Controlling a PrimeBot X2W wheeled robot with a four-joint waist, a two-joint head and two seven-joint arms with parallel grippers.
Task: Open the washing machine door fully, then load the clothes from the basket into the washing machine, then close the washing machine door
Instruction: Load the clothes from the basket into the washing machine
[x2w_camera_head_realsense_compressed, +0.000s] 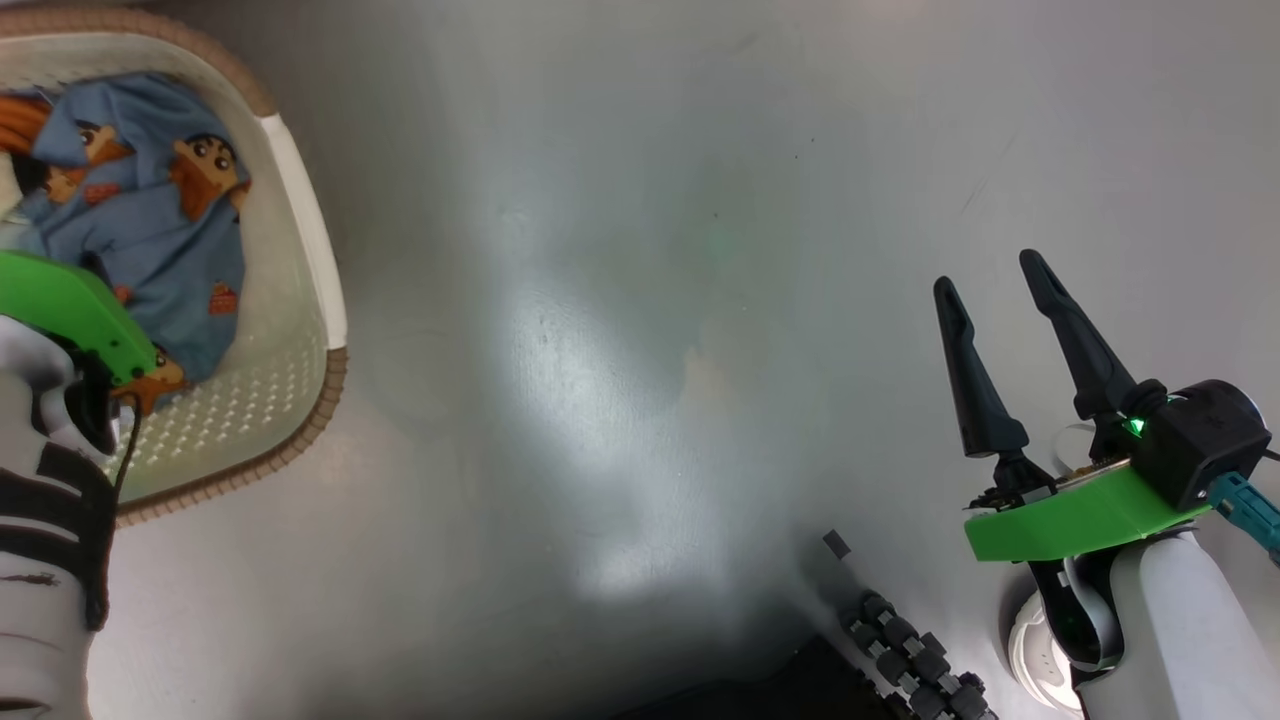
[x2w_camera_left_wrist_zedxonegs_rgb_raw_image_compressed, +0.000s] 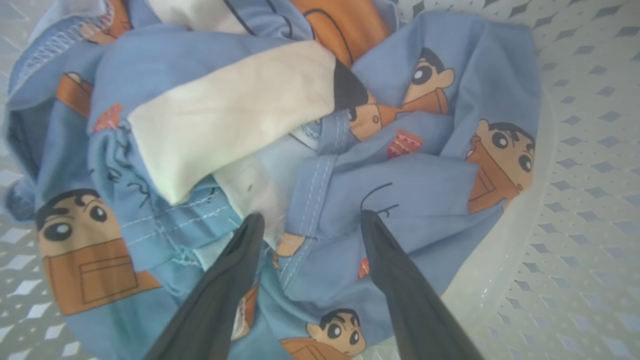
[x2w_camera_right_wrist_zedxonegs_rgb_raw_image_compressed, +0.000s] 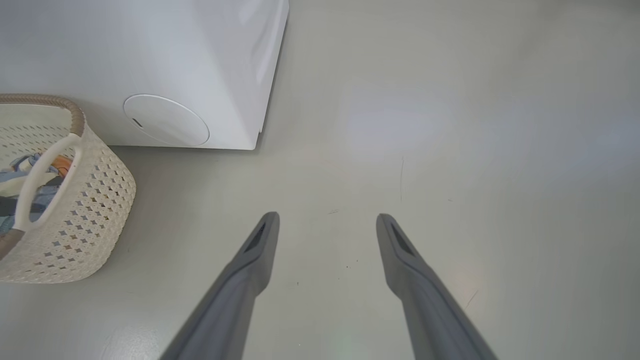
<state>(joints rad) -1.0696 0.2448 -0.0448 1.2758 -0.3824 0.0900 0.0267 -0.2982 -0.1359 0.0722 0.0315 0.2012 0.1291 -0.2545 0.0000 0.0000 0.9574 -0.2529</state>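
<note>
Here, the left gripper (x2w_camera_left_wrist_zedxonegs_rgb_raw_image_compressed: 311, 217) hangs over the basket (x2w_camera_left_wrist_zedxonegs_rgb_raw_image_compressed: 575, 200), fingers spread, nothing pinched. The tips sit at the surface of the clothes (x2w_camera_left_wrist_zedxonegs_rgb_raw_image_compressed: 425, 190); actual contact is not clear. Clothes: a light blue bundle with orange-brown cartoon figures and a cream patch, lying inside the basket.

Head view: the basket is at upper left of frame with the clothes in it, and the left arm's green bracket (x2w_camera_head_realsense_compressed: 70, 305) covers the bundle's lower edge. Right gripper (x2w_camera_head_realsense_compressed: 988, 272) is at lower right of frame, fingers apart, holding nothing, above grey floor (x2w_camera_head_realsense_compressed: 650, 300), well apart from the basket.

Right wrist view: washing machine (x2w_camera_right_wrist_zedxonegs_rgb_raw_image_compressed: 175, 50) at upper left, round white flap (x2w_camera_right_wrist_zedxonegs_rgb_raw_image_compressed: 166, 120) low on its face. The basket stands near it at the left edge.
</note>
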